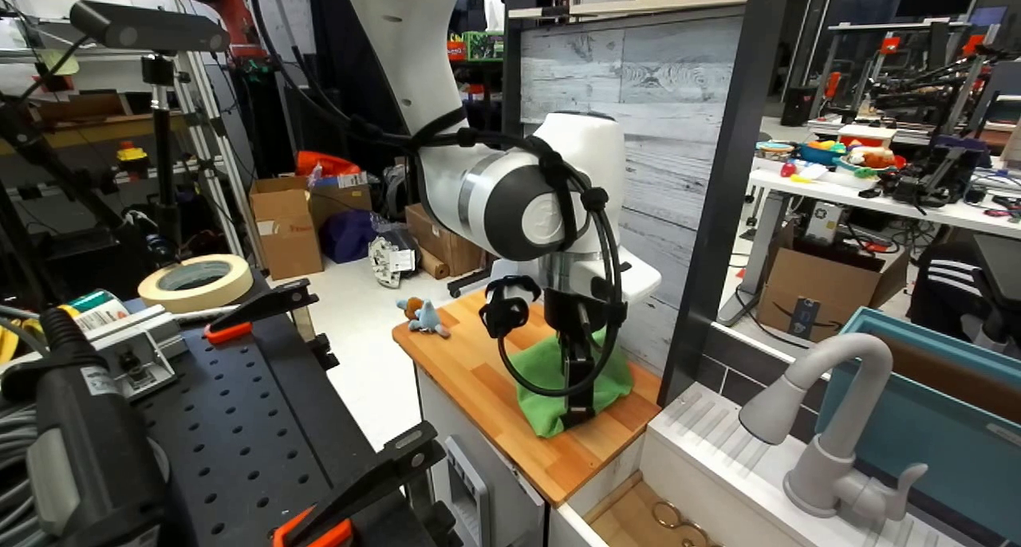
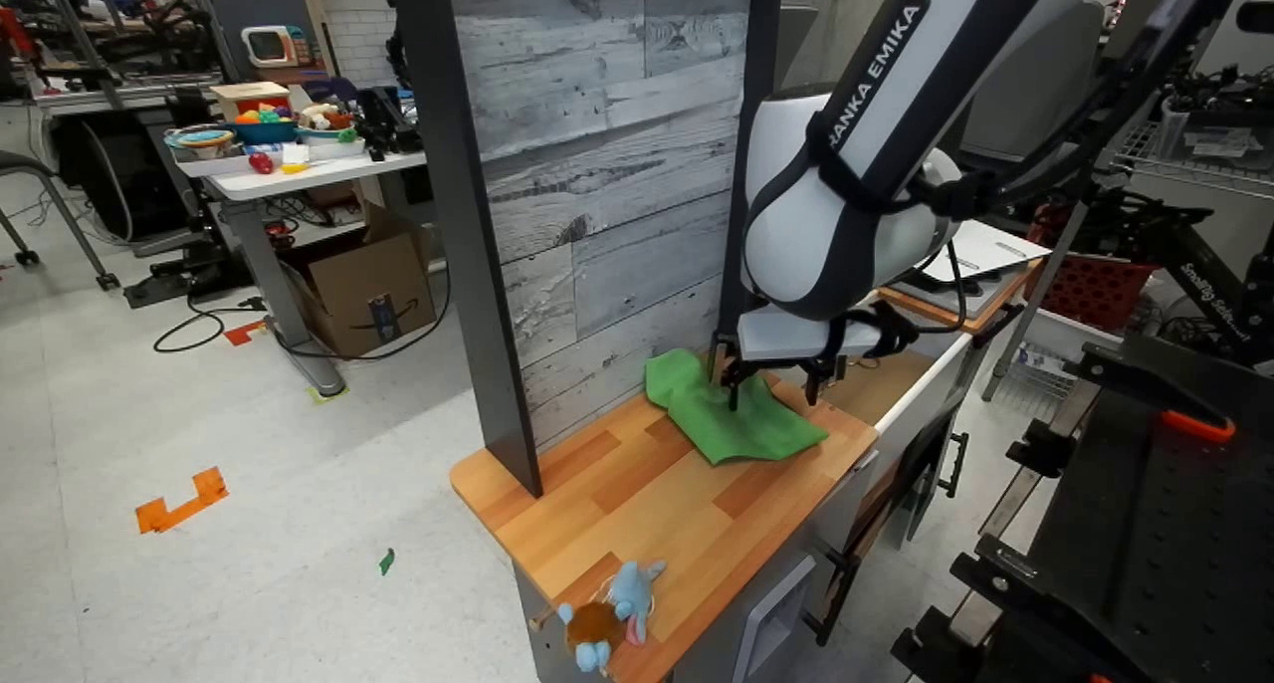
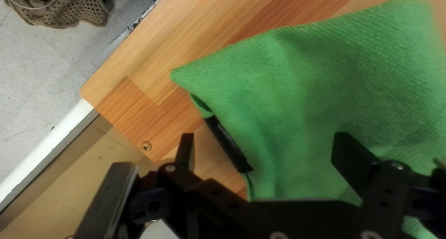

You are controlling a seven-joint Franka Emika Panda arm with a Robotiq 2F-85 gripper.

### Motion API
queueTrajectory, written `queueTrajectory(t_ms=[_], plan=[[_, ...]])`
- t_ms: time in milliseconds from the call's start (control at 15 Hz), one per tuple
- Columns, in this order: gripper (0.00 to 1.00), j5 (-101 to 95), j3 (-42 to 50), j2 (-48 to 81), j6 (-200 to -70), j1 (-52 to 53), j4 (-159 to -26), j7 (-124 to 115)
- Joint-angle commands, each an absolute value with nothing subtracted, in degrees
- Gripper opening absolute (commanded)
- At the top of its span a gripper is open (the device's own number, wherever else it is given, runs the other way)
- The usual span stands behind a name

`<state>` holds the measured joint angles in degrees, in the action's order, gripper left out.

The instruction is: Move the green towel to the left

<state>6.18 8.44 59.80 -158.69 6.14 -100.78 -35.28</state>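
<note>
Green towel (image 3: 331,92): soft, finely waffled cloth, rumpled, one corner pointed, lying on the wooden countertop (image 2: 637,494) at the end nearest the faucet (image 1: 849,419).
Dark strip (image 3: 228,146): narrow and flat, along the towel's edge.
My gripper (image 3: 265,137): black and angular, jaws spread wide; in the wrist view one finger (image 3: 350,159) shows against the cloth, the other against bare wood just past its edge. Whether either touches, I cannot tell.
Countertop: smooth blocks in honey and reddish brown, corners rounded.
Panel (image 2: 617,165): grey, weathered-looking planks with knots, upright between black posts (image 2: 463,225) along the countertop.
Plush toys (image 2: 632,593): rounded, blue and brown, well apart from the towel, at the countertop's opposite end.
Faucet: matte grey, curved like a hook, beside a ribbed white drainboard (image 1: 710,427).
</note>
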Motion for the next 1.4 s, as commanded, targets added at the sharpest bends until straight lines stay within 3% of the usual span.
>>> queueTrajectory(t_ms=[0, 1333], plan=[[1.0, 7.2, 8.6, 63.5, -159.7, 7.8, -97.1, -34.1], [1.0, 5.6, 10.7, 72.6, -159.0, 21.7, -87.2, -36.5]])
